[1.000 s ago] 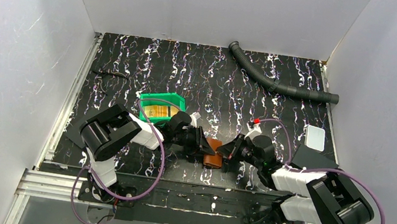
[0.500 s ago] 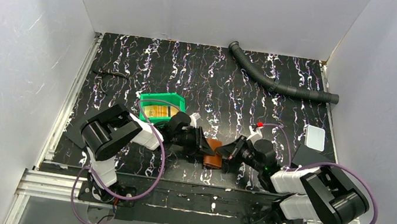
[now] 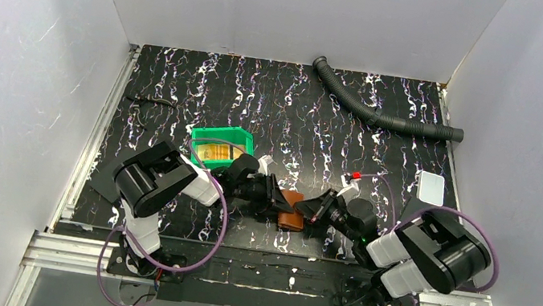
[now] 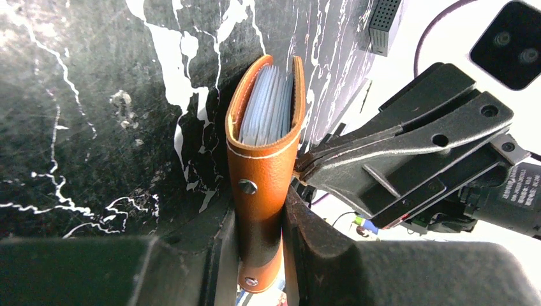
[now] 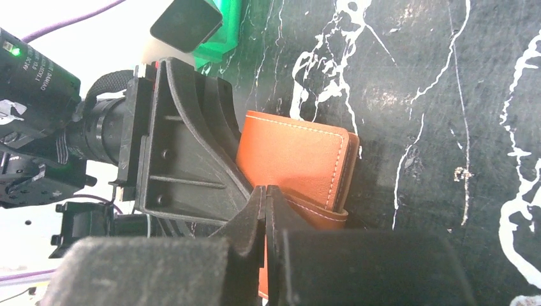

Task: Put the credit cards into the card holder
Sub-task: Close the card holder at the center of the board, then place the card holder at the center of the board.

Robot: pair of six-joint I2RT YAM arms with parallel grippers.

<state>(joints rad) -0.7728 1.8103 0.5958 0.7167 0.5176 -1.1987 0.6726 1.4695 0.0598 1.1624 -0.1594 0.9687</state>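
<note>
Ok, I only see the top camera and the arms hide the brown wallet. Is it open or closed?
Observer: In the left wrist view the card holder stands on edge, open just a crack, pale pockets showing inside.
Operator: Who's holding it?
Observer: The left gripper, its jaws clamped on the holder from both sides.
Operator: And the other arm?
Observer: The right gripper has its jaws shut, tip right against the holder's side.
</note>
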